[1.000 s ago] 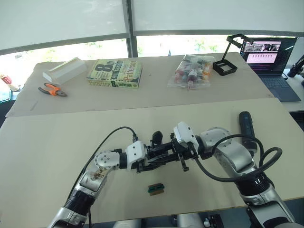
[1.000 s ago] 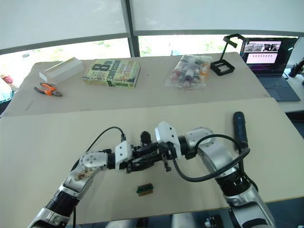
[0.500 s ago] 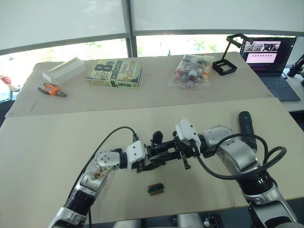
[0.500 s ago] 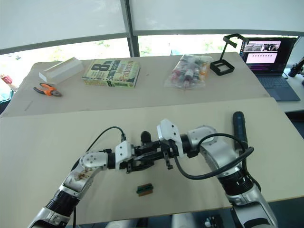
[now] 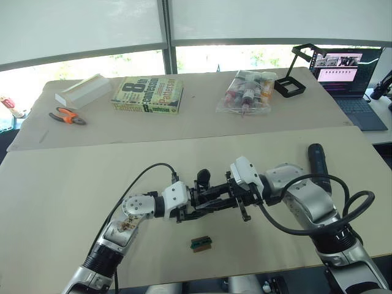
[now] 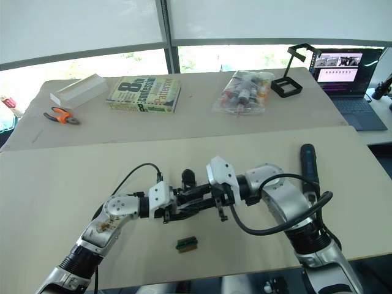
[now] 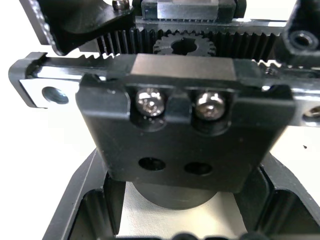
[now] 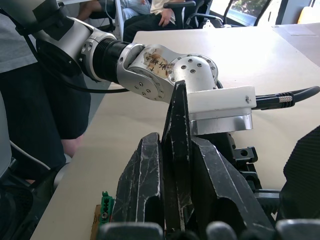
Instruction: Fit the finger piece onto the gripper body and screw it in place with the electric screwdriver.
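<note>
Over the middle of the near table my left gripper [image 5: 193,204] is shut on the gripper body [image 5: 204,195], a black block with a toothed rack, a gear and two screw heads [image 7: 180,107]. Its round base sits between my left fingers [image 7: 82,210]. My right gripper [image 5: 237,199] meets it from the right, shut on the finger piece [image 8: 177,145], a thin black wedge standing up between its pads and held against the body's right end. The electric screwdriver [image 5: 317,160], a thick black cylinder, lies on the table to the right, beyond my right arm.
A small green-and-brown block [image 5: 200,244] lies just in front of the grippers. The far table holds a white box [image 5: 83,89], orange pliers [image 5: 67,116], a book [image 5: 147,95], a bag of bottles [image 5: 247,90], a black stand [image 5: 297,73] and a laptop [image 5: 349,76].
My right gripper with the finger piece has shifted slightly right and down along the gripper body. The left arm and the screwdriver stayed put.
</note>
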You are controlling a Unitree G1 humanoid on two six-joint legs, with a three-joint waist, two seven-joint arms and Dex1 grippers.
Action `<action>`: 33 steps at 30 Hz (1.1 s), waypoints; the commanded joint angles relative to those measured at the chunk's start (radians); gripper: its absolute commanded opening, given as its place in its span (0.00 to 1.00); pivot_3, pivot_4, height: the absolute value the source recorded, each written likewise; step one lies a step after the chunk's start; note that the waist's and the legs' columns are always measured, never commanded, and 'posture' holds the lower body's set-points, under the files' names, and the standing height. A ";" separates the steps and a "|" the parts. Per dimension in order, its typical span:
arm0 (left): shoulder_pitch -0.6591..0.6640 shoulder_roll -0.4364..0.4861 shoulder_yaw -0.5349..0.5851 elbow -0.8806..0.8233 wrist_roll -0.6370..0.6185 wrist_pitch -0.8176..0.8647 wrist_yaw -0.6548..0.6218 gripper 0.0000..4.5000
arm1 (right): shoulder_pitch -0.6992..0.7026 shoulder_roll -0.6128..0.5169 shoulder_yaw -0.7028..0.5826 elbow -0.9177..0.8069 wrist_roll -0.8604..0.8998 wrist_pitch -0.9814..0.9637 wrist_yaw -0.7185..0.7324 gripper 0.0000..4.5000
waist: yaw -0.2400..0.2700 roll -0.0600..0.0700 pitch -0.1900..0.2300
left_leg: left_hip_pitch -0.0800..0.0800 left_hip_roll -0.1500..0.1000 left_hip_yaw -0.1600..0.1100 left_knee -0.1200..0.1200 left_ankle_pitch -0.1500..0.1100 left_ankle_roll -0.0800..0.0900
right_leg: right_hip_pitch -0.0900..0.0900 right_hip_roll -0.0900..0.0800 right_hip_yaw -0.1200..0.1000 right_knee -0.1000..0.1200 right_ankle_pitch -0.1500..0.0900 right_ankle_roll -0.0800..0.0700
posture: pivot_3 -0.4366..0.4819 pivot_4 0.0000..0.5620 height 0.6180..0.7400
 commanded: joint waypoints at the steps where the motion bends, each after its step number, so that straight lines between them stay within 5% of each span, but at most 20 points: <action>1: -0.018 -0.012 -0.004 -0.020 0.001 -0.003 0.015 0.52 | 0.011 -0.015 -0.010 0.031 -0.011 -0.011 0.007 0.08 | 0.000 0.000 0.000 | 0.000 0.000 0.000 0.000 0.000 0.000 | 0.000 0.000 0.000 0.000 0.000 0.000 | 0.48 0.27 1.00; 33: -0.019 -0.025 -0.008 -0.018 0.009 -0.010 0.022 0.52 | 0.015 -0.014 0.015 0.006 -0.036 0.032 -0.044 0.08 | 0.002 0.000 0.000 | 0.000 0.000 0.000 0.000 0.000 0.000 | 0.001 0.000 0.000 0.000 0.000 0.000 | 0.48 0.27 1.00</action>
